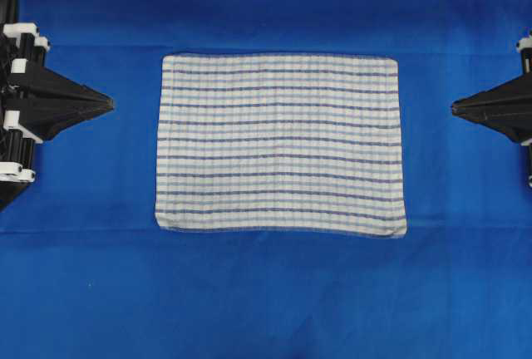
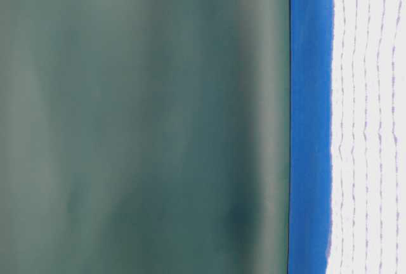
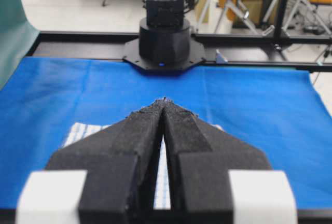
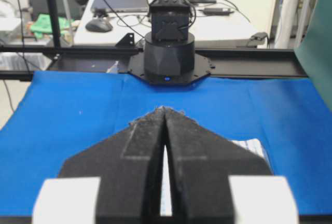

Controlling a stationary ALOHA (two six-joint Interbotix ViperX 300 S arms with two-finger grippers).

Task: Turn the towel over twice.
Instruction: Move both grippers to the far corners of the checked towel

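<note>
The rectangular white woven towel with thin dark-blue stripes and a faint light-blue check point(image 1: 281, 145) lies flat and fully spread at the centre of the tabletop, on the plain solid-blue cloth sheet point(image 1: 274, 301) that covers the surface. Its long edges run parallel to the near and far edges of the tabletop, and its hemmed border shows slight waviness along the near edge. The left gripper point(image 1: 106, 104) is positioned off the left short edge of the towel, and the right gripper point(image 1: 457, 109) off the right short edge; both are well apart from the cloth and hold nothing. On each gripper the jaws are pressed together to a point, with the black foam-like pads point(image 3: 150, 125) meeting at the tip in the wrist views. No turn of the towel appears to have begun. Risk assessment: the towel is thin, limp and lies flush on a second fabric layer, so a pinch at a corner may also catch the blue sheet and lift both together. A single-corner grip is likely to let the cloth fold or bunch rather than turn over cleanly. Uneven travel of the two arms may twist the towel or drag it toward an edge of the tabletop. The jaws must open before any grasp is possible.
</note>
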